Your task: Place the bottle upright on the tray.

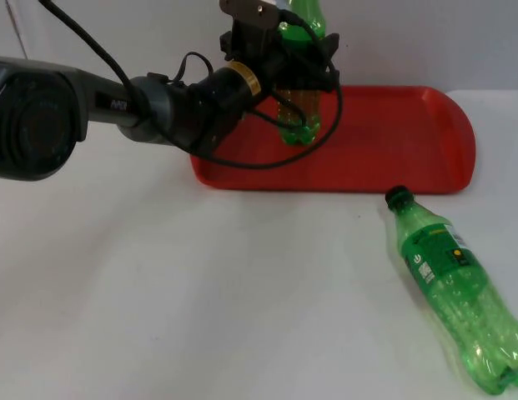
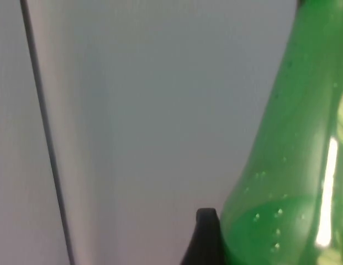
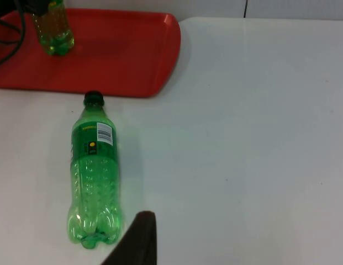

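The green plastic bottle (image 1: 299, 125) I am holding stands upright on the red tray (image 1: 392, 150), its base resting on the tray's floor toward the tray's left end and about midway between its far and near rims. It is translucent, with the red tray showing through low down. My left gripper (image 1: 302, 68) is closed around the bottle's middle, one finger on each side, so the neck rises above my fingers and the ribbed foot shows beneath them. From my left wrist, the bottle's green shoulder (image 2: 293, 165) sits right against my black fingertip (image 2: 204, 237), with the grey partition wall (image 2: 132, 110) behind it.

The tray lies on the white table (image 1: 200, 292) with its long side running across, close to the partition wall; its right end is rounded and bare.

A second green bottle (image 1: 459, 304) lies on its side on the table, off the tray and in front of its right end. Its black cap (image 1: 396, 197) points toward the tray's front rim and stops just short of it, and its base points toward the table's near right edge. A green label with a white barcode patch wraps its upper half. From my right wrist I see this lying bottle (image 3: 94, 176) near my right fingertip (image 3: 139, 240), and farther off the tray (image 3: 132, 66) with the upright bottle (image 3: 52, 33) on it. My right arm waits above the table on the right side; its jaws are open.
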Controlling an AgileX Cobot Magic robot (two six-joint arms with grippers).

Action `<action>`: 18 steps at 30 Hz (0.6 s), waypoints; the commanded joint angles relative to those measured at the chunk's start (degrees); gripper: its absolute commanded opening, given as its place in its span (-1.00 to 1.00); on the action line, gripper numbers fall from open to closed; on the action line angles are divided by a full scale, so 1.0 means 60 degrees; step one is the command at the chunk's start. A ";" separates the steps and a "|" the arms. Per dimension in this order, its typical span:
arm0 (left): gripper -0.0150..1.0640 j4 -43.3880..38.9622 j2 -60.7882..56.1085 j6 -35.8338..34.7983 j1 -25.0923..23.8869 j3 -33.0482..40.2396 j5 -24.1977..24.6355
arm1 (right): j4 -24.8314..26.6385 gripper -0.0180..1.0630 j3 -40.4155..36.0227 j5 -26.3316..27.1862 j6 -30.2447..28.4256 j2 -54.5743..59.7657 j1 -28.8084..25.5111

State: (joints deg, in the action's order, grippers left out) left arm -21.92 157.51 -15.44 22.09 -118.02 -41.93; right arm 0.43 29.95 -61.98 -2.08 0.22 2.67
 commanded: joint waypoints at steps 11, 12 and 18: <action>0.46 -0.0290 -0.0073 -0.0085 0.0045 -0.0034 -0.0141 | 0.0029 0.98 -0.0064 0.0026 -0.0017 -0.0036 -0.0045; 0.59 -0.0270 -0.0073 -0.0085 0.0045 -0.0034 -0.0141 | 0.0029 0.98 -0.0064 0.0026 -0.0017 -0.0036 -0.0045; 0.98 -0.0270 -0.0073 -0.0085 0.0045 -0.0034 -0.0141 | 0.0029 0.98 -0.0064 0.0026 -0.0017 -0.0036 -0.0045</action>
State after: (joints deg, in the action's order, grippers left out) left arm -23.13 157.51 -15.44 22.09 -118.02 -42.27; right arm 0.43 29.95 -61.98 -2.08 0.22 2.67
